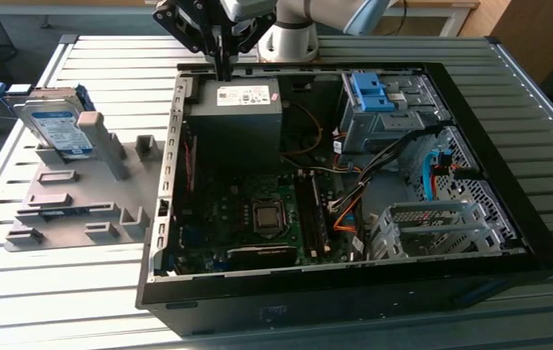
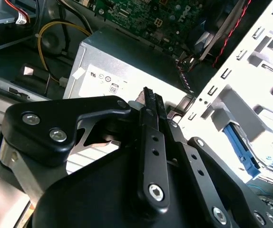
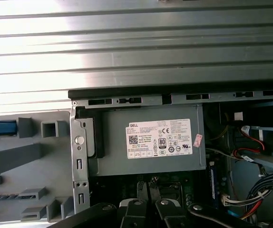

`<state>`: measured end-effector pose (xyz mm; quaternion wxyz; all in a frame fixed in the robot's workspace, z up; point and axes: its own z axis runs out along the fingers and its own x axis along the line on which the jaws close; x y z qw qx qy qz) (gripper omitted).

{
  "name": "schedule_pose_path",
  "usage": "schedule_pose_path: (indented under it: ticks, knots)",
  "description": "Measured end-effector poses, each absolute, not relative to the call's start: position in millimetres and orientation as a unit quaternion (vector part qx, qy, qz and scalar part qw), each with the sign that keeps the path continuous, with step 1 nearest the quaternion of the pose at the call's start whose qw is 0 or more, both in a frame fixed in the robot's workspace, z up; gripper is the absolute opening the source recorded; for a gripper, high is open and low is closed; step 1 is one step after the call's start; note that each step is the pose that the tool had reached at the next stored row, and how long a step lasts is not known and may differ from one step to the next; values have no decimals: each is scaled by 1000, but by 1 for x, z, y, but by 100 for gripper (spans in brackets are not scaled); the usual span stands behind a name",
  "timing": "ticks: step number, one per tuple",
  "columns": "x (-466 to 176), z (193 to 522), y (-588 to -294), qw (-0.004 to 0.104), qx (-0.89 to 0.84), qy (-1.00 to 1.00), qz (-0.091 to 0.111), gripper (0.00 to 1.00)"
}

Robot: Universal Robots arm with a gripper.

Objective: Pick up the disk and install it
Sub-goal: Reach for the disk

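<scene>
The disk, a silver drive with a white-and-blue label in a blue bracket, leans upright in a grey fixture on the exterior view's left. My gripper hangs over the back edge of the open computer case, right above the grey power supply box, well apart from the disk. Its black fingers are pressed together with nothing between them. In the first wrist view the power supply's white sticker lies straight ahead of the fingertips.
A bare blue bracket sits in the bay at the case's far right corner, with a metal drive cage nearer the front. Loose cables run to the right of the motherboard. A ribbed metal table bears the case and the fixture.
</scene>
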<state>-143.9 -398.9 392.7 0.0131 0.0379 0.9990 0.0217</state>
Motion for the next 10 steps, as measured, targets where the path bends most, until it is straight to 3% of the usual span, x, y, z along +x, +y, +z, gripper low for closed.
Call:
schedule_pose_path:
  ticks: [10]
  knots:
    - [-146,393,-399,13,38,999,22,16]
